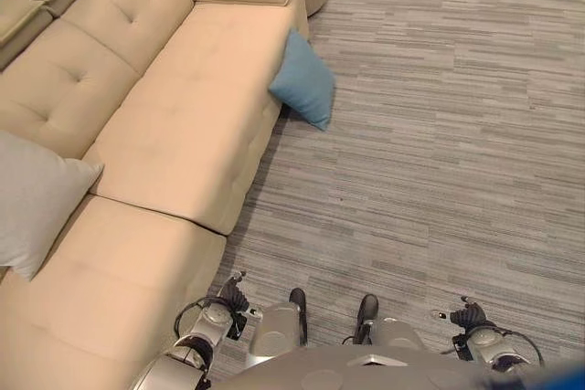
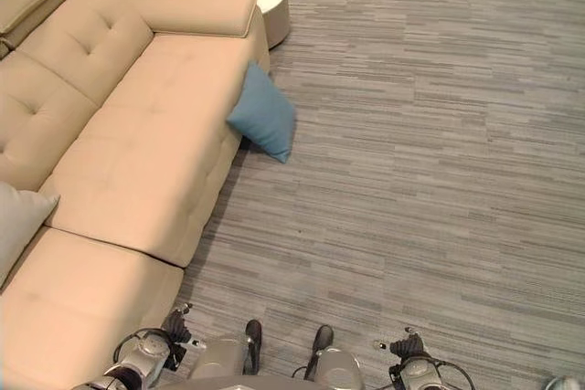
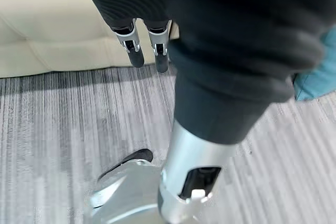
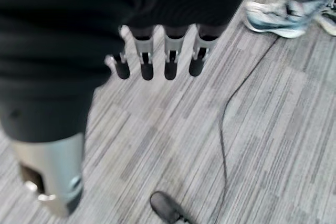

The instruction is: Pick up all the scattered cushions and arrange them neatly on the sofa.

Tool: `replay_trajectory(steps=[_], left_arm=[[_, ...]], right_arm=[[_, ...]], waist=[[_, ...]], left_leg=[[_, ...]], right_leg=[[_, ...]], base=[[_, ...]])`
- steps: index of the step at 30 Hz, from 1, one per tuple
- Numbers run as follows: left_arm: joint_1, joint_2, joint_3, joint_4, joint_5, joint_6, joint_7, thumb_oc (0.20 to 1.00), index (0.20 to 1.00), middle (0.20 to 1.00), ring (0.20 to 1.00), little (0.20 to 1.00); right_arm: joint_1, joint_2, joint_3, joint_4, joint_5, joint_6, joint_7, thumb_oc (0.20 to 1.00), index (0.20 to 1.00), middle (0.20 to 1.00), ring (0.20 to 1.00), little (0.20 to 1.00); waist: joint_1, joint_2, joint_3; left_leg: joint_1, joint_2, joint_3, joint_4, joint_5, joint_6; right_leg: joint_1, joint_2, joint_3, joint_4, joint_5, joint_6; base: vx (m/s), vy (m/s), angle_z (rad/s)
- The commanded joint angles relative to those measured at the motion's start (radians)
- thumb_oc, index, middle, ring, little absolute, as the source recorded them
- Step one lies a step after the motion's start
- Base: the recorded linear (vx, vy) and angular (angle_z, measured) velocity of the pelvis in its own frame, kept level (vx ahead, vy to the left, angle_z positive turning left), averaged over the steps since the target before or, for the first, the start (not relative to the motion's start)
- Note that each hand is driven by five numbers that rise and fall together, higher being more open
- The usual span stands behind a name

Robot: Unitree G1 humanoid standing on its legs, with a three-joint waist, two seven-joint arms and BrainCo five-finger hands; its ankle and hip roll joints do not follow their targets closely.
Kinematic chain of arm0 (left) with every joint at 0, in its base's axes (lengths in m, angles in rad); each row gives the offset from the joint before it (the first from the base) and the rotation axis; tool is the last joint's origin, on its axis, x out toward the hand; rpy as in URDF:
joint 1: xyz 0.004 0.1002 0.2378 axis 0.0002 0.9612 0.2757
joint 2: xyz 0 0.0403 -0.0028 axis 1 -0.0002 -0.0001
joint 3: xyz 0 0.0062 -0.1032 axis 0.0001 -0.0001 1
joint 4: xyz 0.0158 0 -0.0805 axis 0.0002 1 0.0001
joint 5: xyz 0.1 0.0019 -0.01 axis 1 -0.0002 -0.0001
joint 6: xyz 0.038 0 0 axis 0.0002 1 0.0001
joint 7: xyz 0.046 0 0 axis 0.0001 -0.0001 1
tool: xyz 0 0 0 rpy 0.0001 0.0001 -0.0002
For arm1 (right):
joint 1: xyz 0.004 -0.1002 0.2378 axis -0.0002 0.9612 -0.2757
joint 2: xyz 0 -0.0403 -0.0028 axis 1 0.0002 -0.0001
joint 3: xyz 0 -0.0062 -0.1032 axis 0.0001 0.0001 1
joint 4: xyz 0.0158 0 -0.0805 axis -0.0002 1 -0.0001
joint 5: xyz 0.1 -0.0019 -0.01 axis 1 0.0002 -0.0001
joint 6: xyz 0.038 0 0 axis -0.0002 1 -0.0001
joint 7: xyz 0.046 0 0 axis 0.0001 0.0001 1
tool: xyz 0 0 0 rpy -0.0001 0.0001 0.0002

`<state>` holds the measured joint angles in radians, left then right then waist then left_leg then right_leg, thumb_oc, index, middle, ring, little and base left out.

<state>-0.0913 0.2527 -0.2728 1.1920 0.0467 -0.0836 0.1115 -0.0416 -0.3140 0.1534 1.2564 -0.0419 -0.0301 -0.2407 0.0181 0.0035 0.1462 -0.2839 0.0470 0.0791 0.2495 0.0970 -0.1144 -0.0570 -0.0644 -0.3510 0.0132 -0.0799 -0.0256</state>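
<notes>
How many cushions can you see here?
2: a blue cushion on the floor leaning against the sofa front, and a grey cushion on the seat. Others may lie elsewhere.

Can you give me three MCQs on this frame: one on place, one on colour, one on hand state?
1. Where is the blue cushion?
A. flat on the sofa seat
B. on the floor, leaning against the sofa's front edge
C. in the right hand

2. What colour is the cushion at the sofa backrest, at the view's left edge?
A. light grey
B. red
C. black

3. What state are the left hand and the right hand in?
A. both curled round a cushion
B. left holds cloth, right is open
C. both open, holding nothing

Key:
1. B: its lower corner sits on the carpet and its upper part rests against the seat's front.
2. A: the grey cushion is pale grey against the beige.
3. C: each wrist view shows straight fingers above bare carpet.
</notes>
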Motion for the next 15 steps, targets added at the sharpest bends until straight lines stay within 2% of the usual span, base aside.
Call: replay_trajectory(steps=[1, 3, 4, 5, 7, 8, 9, 10, 11, 12, 13, 15], left_arm=[[0.010, -0.027, 0.008, 0.008, -0.043, -0.005, -0.003, 1.000, 1.000, 1.000, 1.000, 1.000], [0.011, -0.025, 0.014, 0.006, -0.053, -0.008, -0.004, 1.000, 1.000, 1.000, 1.000, 1.000], [0.025, -0.022, 0.029, 0.007, -0.068, -0.007, -0.007, 1.000, 1.000, 1.000, 1.000, 1.000], [0.035, -0.025, 0.039, 0.013, -0.066, -0.003, -0.010, 1.000, 1.000, 1.000, 1.000, 1.000], [0.043, -0.024, 0.042, 0.015, -0.066, -0.003, -0.006, 1.000, 1.000, 1.000, 1.000, 1.000], [0.044, -0.020, 0.045, 0.017, -0.064, -0.004, -0.012, 1.000, 1.000, 1.000, 1.000, 1.000], [0.042, -0.014, 0.044, 0.016, -0.058, 0.001, -0.015, 1.000, 1.000, 1.000, 1.000, 1.000], [0.036, -0.005, 0.043, -0.003, -0.061, 0.000, -0.016, 1.000, 1.000, 1.000, 1.000, 1.000], [0.031, 0.000, 0.039, -0.014, -0.062, 0.000, -0.015, 1.000, 1.000, 1.000, 1.000, 1.000], [0.031, 0.000, 0.039, -0.014, -0.062, 0.001, -0.015, 1.000, 1.000, 1.000, 1.000, 1.000], [0.023, 0.007, 0.030, -0.029, -0.066, 0.001, -0.013, 1.000, 1.000, 1.000, 1.000, 1.000], [0.014, 0.008, 0.025, -0.038, -0.074, -0.001, -0.011, 1.000, 1.000, 1.000, 1.000, 1.000]], right_arm=[[0.012, -0.025, 0.001, 0.010, 0.039, -0.015, -0.025, 1.000, 1.000, 1.000, 1.000, 1.000], [0.012, -0.024, 0.001, 0.011, 0.040, -0.013, -0.028, 1.000, 1.000, 1.000, 1.000, 1.000], [0.017, -0.020, 0.003, 0.012, 0.033, -0.010, -0.023, 1.000, 1.000, 1.000, 1.000, 1.000], [0.021, -0.018, -0.001, 0.014, 0.028, -0.009, -0.020, 1.000, 1.000, 1.000, 1.000, 1.000], [0.020, -0.011, -0.001, 0.014, 0.024, -0.008, -0.020, 1.000, 1.000, 1.000, 1.000, 1.000], [0.023, -0.004, -0.003, 0.008, 0.021, -0.012, -0.014, 1.000, 1.000, 1.000, 1.000, 1.000], [0.021, -0.001, -0.006, 0.006, 0.019, -0.008, -0.003, 1.000, 1.000, 1.000, 1.000, 1.000], [0.012, 0.000, -0.005, -0.003, 0.018, -0.006, 0.006, 1.000, 1.000, 1.000, 1.000, 1.000], [0.005, -0.002, 0.000, -0.006, 0.017, -0.006, 0.008, 1.000, 1.000, 1.000, 1.000, 1.000], [0.004, -0.002, -0.001, -0.005, 0.017, -0.006, 0.008, 1.000, 1.000, 1.000, 1.000, 1.000], [-0.004, -0.003, 0.008, -0.011, 0.014, -0.004, 0.010, 1.000, 1.000, 1.000, 1.000, 1.000], [-0.011, -0.002, 0.017, -0.017, 0.010, -0.004, 0.010, 1.000, 1.000, 1.000, 1.000, 1.000]], waist=[[0.032, -0.013, 0.018], [0.042, -0.010, 0.018], [0.055, -0.003, 0.011], [0.056, -0.002, -0.002], [0.058, -0.016, -0.013], [0.064, -0.030, -0.028], [0.067, -0.041, -0.035], [0.056, -0.037, -0.023], [0.046, -0.032, -0.016], [0.046, -0.030, -0.018], [0.034, -0.013, -0.009], [0.030, -0.002, -0.001]], left_leg=[[-0.043, -0.052, 0.036, -0.113, -0.055, 0.044], [-0.051, -0.052, 0.035, -0.138, -0.039, 0.041], [-0.037, -0.047, 0.027, -0.181, -0.017, 0.043], [-0.028, -0.047, 0.018, -0.179, -0.014, 0.052], [-0.027, -0.056, 0.014, -0.157, -0.021, 0.061], [-0.011, -0.062, 0.026, -0.143, -0.045, 0.074], [0.015, -0.070, 0.037, -0.136, -0.075, 0.094], [0.054, -0.076, 0.039, -0.136, -0.106, 0.118], [0.071, -0.077, 0.037, -0.140, -0.116, 0.130], [0.068, -0.075, 0.037, -0.140, -0.114, 0.130], [0.100, -0.072, 0.025, -0.147, -0.130, 0.146], [0.143, -0.074, 0.021, -0.158, -0.154, 0.149]], right_leg=[[0.059, 0.000, 0.058, -0.052, 0.051, 0.144], [0.071, 0.009, 0.065, -0.056, 0.041, 0.145], [0.097, 0.032, 0.087, -0.053, 0.013, 0.142], [0.111, 0.034, 0.092, -0.049, 0.000, 0.144], [0.128, 0.020, 0.101, -0.035, -0.013, 0.146], [0.139, 0.000, 0.104, -0.005, -0.029, 0.154], [0.117, -0.025, 0.116, 0.084, -0.020, 0.169], [0.038, -0.056, 0.134, 0.249, 0.018, 0.200], [-0.006, -0.061, 0.143, 0.331, 0.049, 0.206], [-0.009, -0.059, 0.143, 0.329, 0.052, 0.206], [-0.087, -0.059, 0.150, 0.438, 0.087, 0.205], [-0.143, -0.076, 0.123, 0.418, 0.077, 0.186]], base=[[0.25, -0.020, 0.01], [0.24, 0.010, 0.02], [0.38, 0.057, -0.51], [0.39, 0.068, -0.66], [0.33, 0.078, -0.38], [0.45, 0.129, -0.11], [0.49, 0.191, -0.39], [0.36, 0.169, -0.42], [0.19, 0.112, -0.40], [0.17, 0.081, -0.12], [0.18, 0.066, 0.08], [0.28, 0.019, 0.28]])
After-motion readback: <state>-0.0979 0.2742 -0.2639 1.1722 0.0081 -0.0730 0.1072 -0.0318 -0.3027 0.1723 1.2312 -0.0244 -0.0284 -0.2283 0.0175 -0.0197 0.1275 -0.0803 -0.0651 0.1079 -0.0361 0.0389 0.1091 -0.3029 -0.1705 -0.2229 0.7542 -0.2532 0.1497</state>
